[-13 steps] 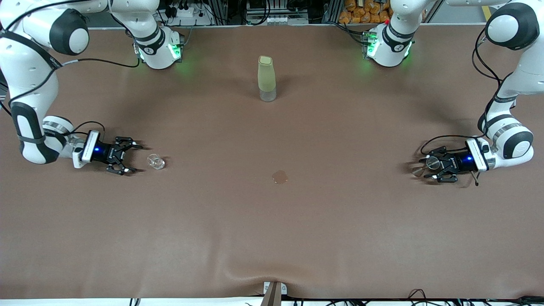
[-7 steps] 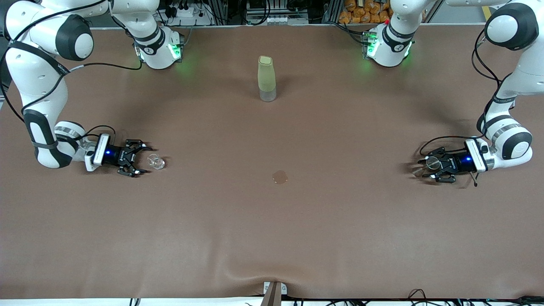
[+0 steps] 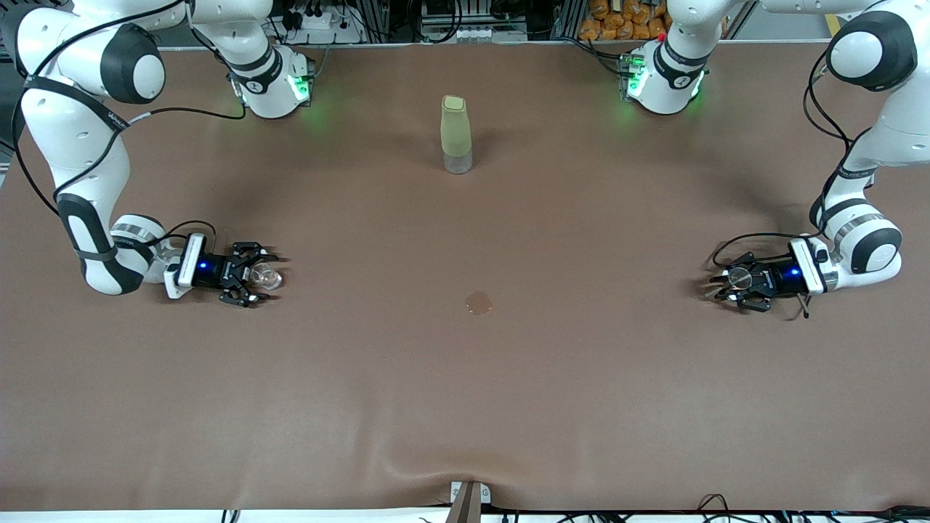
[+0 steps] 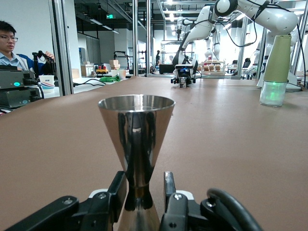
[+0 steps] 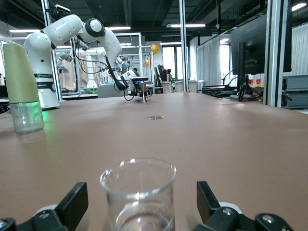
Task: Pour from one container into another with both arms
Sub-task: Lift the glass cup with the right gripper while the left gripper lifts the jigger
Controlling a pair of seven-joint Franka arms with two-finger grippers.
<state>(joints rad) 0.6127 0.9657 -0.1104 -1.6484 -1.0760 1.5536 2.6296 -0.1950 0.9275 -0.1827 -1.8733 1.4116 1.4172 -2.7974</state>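
Observation:
A small clear glass beaker (image 3: pixel 267 275) stands upright on the brown table toward the right arm's end. My right gripper (image 3: pixel 260 278) lies low at table height with the beaker between its fingers. In the right wrist view the beaker (image 5: pixel 138 195) sits between the spread fingers (image 5: pixel 73 204) of that gripper (image 5: pixel 140 190), a wide gap on each side: open. A steel jigger (image 3: pixel 740 276) stands toward the left arm's end. My left gripper (image 3: pixel 723 285) is around its narrow waist. In the left wrist view the jigger (image 4: pixel 136 130) stands in the gripper (image 4: pixel 144 182); one finger (image 4: pixel 119 187) touches it and a small gap remains at the other finger.
A tall pale-green bottle with a clear base (image 3: pixel 456 135) stands mid-table near the arms' bases; it also shows as the bottle (image 4: pixel 276 65) and the bottle (image 5: pixel 21 86) in the wrist views. A small round brown spot (image 3: pixel 478 302) lies mid-table, nearer the front camera.
My right gripper slid along the table to the beaker, which now sits between its fingers. The left gripper's fingers drew in around the jigger's waist.

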